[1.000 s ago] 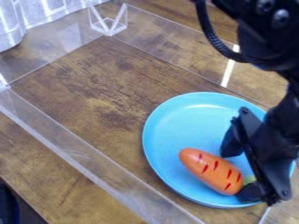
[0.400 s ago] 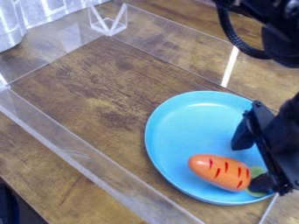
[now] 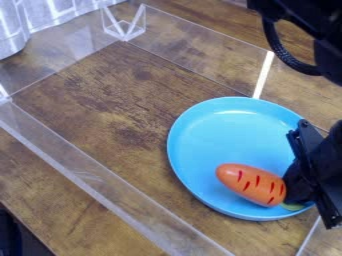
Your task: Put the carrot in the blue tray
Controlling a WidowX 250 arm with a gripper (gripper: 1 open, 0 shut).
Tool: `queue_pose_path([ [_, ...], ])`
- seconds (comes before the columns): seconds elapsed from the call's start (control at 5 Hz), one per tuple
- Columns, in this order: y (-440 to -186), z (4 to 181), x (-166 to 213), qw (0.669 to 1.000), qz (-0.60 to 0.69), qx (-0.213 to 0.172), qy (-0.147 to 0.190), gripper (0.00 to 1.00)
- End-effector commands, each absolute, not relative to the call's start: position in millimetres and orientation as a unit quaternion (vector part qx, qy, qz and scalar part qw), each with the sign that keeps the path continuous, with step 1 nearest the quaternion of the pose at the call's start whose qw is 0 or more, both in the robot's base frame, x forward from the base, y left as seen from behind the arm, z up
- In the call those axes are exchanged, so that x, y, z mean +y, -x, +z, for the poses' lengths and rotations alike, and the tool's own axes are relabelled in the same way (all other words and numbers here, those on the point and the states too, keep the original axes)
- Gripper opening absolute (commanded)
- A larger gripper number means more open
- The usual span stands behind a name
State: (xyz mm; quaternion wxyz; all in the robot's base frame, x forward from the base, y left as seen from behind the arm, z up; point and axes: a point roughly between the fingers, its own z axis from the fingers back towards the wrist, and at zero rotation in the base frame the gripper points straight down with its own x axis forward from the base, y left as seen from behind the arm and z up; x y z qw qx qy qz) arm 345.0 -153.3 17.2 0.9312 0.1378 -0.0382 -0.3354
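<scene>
One black robot gripper (image 3: 310, 192) is what we start from: it reaches steeply down at the right edge of the wooden table, low over the right rim of the dish. Its fingers are pressed together. They sit right at the leafy end of the carrot, but that spot is dark and partly hidden by the hand, so we cannot tell whether they pinch the stem or only meet beside it.

Just left of the fingers we see the small stubby orange toy carrot (image 3: 250, 182) with short red stripe marks. It lies on its side inside the large round bright blue plastic tray (image 3: 218, 138), on the part of the floor nearest the front edge of the table. Its rounded orange end points toward the tray's middle. Its pale green stem points toward the gripper and only a sliver of it shows. The carrot rests on the tray floor and is not lifted.

We place the tray near the front right corner of the brown wood-grain table (image 3: 120, 95), flat on the boards. A low clear plastic wall (image 3: 80, 168) runs along the front and left edges of the table. A small clear plastic bracket (image 3: 124, 20) stands at the far edge. Above the tray, the dark bulk of the arm (image 3: 314, 25) fills the far right corner, with a black cable (image 3: 283, 52) looping beneath it.
</scene>
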Motion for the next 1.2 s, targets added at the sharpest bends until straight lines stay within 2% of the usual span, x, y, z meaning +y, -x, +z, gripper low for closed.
queue_pose_path([
  [0.0,-341,-1.5,-146,0.929,-0.34,-0.012,-0.145,0.0],
  [1.0,-348,17.4,-140,0.923,-0.35,-0.029,-0.158,0.0],
])
